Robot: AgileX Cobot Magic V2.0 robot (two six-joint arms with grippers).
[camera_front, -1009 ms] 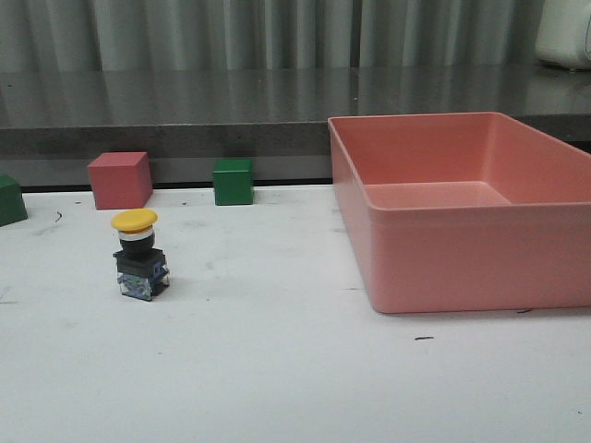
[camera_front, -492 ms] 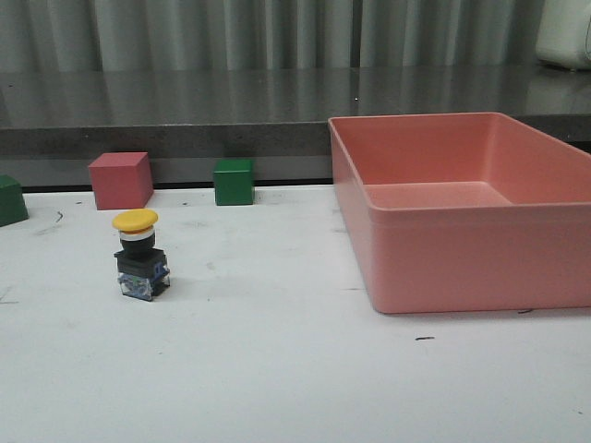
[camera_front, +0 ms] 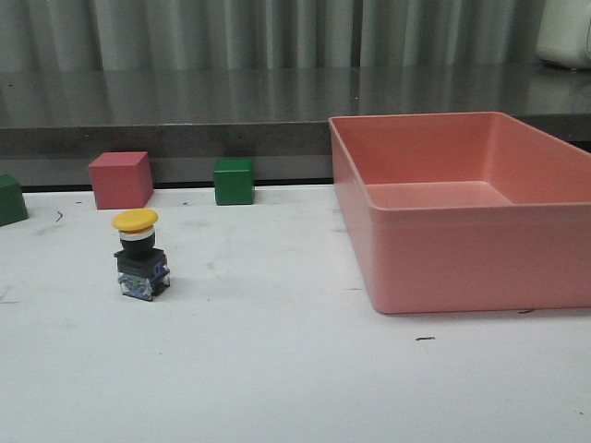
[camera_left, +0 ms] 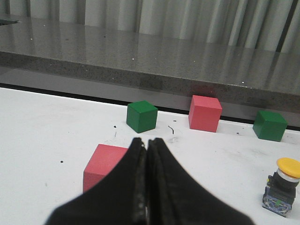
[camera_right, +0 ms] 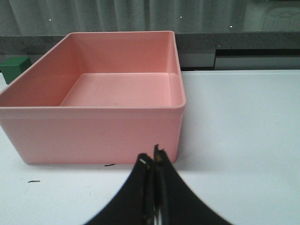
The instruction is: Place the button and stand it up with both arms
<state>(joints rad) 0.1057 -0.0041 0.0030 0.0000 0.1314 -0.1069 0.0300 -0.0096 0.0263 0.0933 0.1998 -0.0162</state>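
Front view: the yellow-capped push-button with a black blocky base (camera_front: 140,256) stands upright on the white counter (camera_front: 277,369), well left of the pink plastic bin (camera_front: 462,249).

Left wrist view: the left end effector (camera_left: 147,144) is pinched together, empty.

Right wrist view: the right end effector (camera_right: 151,161) likewise. An off-centre nudge could topple the top-heavy button.

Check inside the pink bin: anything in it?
The pink bin looks empty: its bare floor shows in the right wrist view. In the front view the near wall hides part of that floor. The button stands upright outside, on the table.
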